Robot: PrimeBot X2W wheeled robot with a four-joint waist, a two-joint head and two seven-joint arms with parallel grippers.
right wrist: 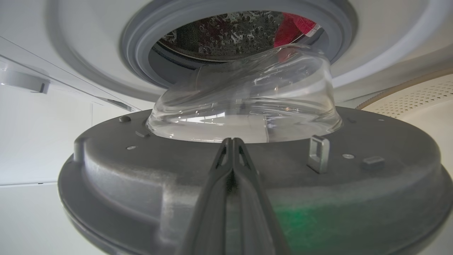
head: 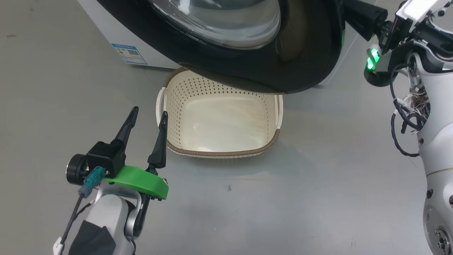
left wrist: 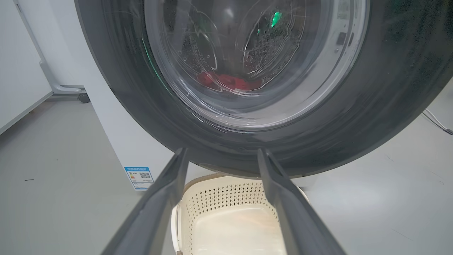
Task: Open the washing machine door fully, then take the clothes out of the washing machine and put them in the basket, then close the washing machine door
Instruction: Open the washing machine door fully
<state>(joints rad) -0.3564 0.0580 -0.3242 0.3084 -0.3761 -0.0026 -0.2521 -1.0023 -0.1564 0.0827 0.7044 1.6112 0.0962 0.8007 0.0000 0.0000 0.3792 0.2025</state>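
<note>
The door (head: pixel 300 53), glossy black around a bulging glass window, hangs in the head view over the far end of the basket (head: pixel 219 154) and hides that end's rim, with the white machine (head: pixel 106 28) behind the basket. The left gripper (head: pixel 149 111) hovers just beside the basket's near left corner, its fingers spread wide and holding nothing. The right arm (head: pixel 407 28) reaches in behind the door's edge, up and to the right of the basket, and its fingers are hidden there. In the left wrist view the door (left wrist: pixel 389 106) stands above the basket (left wrist: pixel 226 198). The red clothes (left wrist: pixel 226 80) show through the glass, low in the drum, and the spread fingers frame the basket's far wall. In the right wrist view the right gripper (right wrist: pixel 231 141) is pinched together on nothing, its tips at the door's grey inner face (right wrist: pixel 141 170) below the glass bowl (right wrist: pixel 247 95) and near the metal latch hook (right wrist: pixel 318 154). Whether they touch it I cannot tell. A corner of the basket (right wrist: pixel 417 99) shows past the door's edge, and the clothes (right wrist: pixel 293 28) lie inside the rubber ring (right wrist: pixel 141 63). The door looks only partly open. It should swing stiffly as one rigid, fairly heavy piece. Its black face is likely slippery and the glass is best left alone, so the matte inner face or the rim is the place to push. The clothes look soft and light and should take a pinch anywhere.
</note>
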